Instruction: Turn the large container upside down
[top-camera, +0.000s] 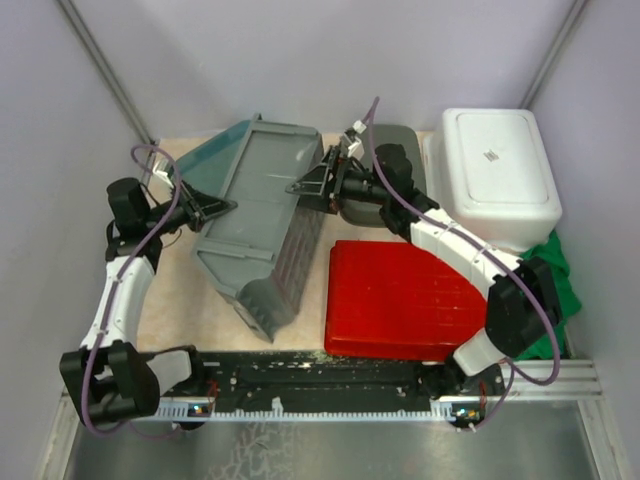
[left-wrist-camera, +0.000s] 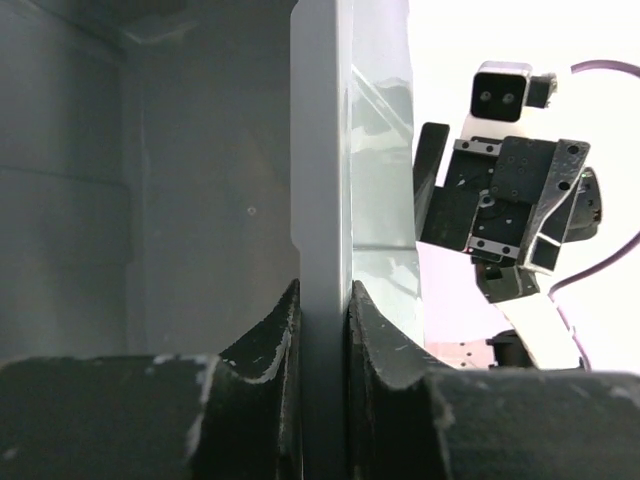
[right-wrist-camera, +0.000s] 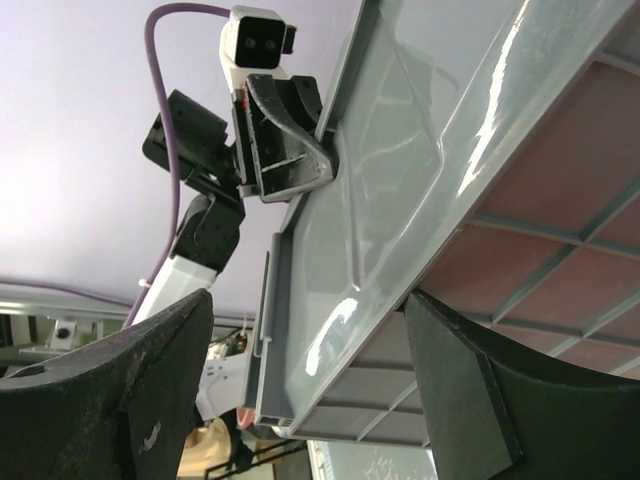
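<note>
The large grey container (top-camera: 265, 215) is lifted and tilted on its side at the left-middle of the table, its ribbed side facing the red bin. My left gripper (top-camera: 215, 208) is shut on its left rim; in the left wrist view the rim wall (left-wrist-camera: 322, 200) stands clamped between both pads (left-wrist-camera: 375, 330). My right gripper (top-camera: 312, 188) is at the container's right rim with its jaws wide apart. In the right wrist view the container's edge (right-wrist-camera: 400, 200) lies between the fingers, nearer the right finger (right-wrist-camera: 460, 370), which is at the ribbed underside; the left finger stands clear.
A red upturned bin (top-camera: 400, 300) lies right of the grey container. A white upturned bin (top-camera: 495, 175) stands at the back right, over a green cloth (top-camera: 555, 270). A teal bin (top-camera: 215, 155) and a dark grey bin (top-camera: 390, 140) sit behind. A metal rail (top-camera: 330, 375) runs along the near edge.
</note>
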